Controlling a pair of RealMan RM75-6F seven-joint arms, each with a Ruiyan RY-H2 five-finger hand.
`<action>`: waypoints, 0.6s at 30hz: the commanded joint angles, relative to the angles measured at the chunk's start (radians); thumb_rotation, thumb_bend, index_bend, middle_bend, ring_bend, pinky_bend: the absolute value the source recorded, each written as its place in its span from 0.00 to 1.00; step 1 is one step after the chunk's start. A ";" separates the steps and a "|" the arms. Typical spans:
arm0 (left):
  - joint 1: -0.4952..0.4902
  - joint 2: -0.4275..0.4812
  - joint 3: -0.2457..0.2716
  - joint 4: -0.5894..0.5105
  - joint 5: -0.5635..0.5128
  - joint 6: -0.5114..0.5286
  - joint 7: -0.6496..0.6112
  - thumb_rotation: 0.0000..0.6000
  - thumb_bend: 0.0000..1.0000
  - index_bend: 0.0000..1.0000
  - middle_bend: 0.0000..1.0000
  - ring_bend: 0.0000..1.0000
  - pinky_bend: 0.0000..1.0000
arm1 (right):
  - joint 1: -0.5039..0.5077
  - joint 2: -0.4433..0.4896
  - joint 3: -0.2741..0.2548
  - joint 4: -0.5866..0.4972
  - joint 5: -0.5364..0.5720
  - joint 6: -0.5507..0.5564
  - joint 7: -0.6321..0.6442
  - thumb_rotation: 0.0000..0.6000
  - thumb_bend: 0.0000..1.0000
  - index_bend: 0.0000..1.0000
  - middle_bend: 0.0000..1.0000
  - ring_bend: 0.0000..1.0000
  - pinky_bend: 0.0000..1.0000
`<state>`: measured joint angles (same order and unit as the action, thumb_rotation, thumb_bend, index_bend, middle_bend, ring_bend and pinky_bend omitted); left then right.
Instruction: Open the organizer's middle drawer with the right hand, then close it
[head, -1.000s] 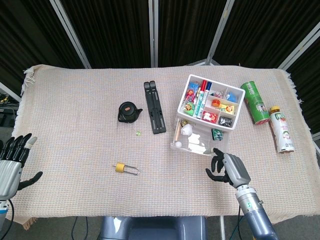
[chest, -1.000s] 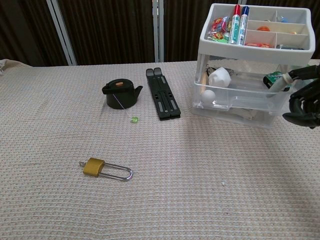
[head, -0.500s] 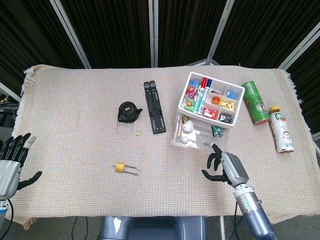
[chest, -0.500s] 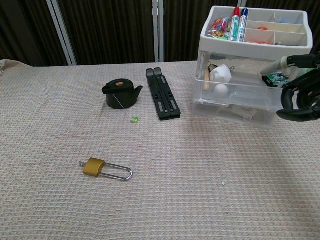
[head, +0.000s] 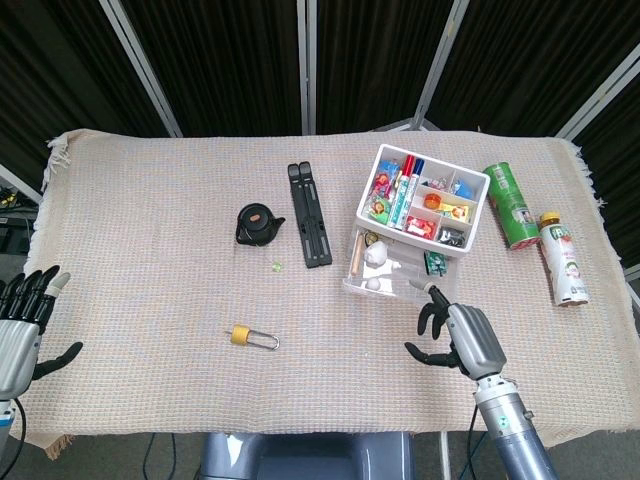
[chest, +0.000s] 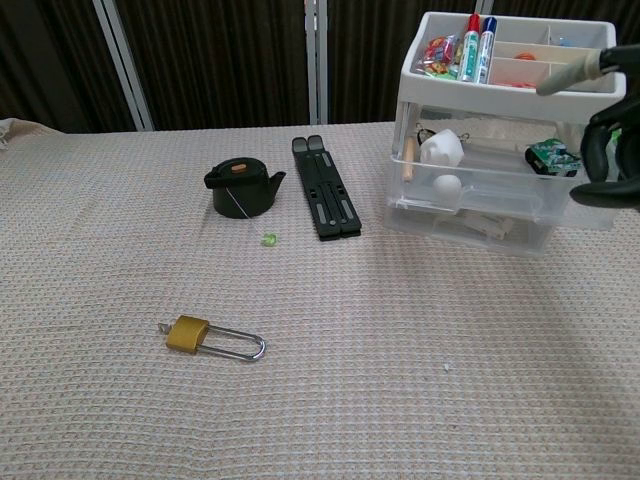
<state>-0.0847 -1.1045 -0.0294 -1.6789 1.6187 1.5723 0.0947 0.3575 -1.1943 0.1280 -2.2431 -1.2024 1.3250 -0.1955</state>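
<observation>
The white organizer (head: 424, 196) (chest: 505, 70) stands at the right of the table with pens and small items in its top tray. Its clear middle drawer (head: 392, 276) (chest: 490, 180) sticks out partly toward me and holds a white ball and small items. My right hand (head: 455, 335) (chest: 610, 140) hovers just in front of the drawer's right front corner, fingers spread and curled, holding nothing. Whether its pale fingertip (head: 432, 291) touches the drawer I cannot tell. My left hand (head: 22, 330) rests open at the table's near left edge.
A brass padlock (head: 250, 337) (chest: 205, 335) lies near the front middle. A black round case (head: 258, 224) (chest: 243, 187) and a black folded stand (head: 310, 227) (chest: 325, 198) sit left of the organizer. A green can (head: 510, 205) and a bottle (head: 563, 260) lie to its right.
The whole organizer has shifted slightly back, with the middle drawer still out. My right hand has risen in the chest view and stays by the drawer front. The left hand has barely moved.
</observation>
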 joint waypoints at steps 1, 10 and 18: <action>0.001 0.001 -0.002 0.000 -0.001 0.003 -0.002 1.00 0.20 0.00 0.00 0.00 0.00 | 0.019 0.013 0.047 -0.034 0.023 0.025 -0.068 1.00 0.11 0.19 0.62 0.66 0.49; 0.008 0.011 -0.012 0.006 -0.011 0.023 -0.025 1.00 0.20 0.00 0.00 0.00 0.00 | 0.175 -0.011 0.205 -0.006 0.238 0.028 -0.313 1.00 0.09 0.27 0.86 0.87 0.60; 0.008 0.015 -0.021 0.012 -0.027 0.022 -0.040 1.00 0.20 0.00 0.00 0.00 0.00 | 0.305 -0.081 0.247 0.111 0.329 0.019 -0.485 1.00 0.06 0.40 1.00 1.00 0.68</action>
<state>-0.0763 -1.0901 -0.0494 -1.6678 1.5927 1.5941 0.0555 0.6372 -1.2549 0.3631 -2.1567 -0.8956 1.3517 -0.6558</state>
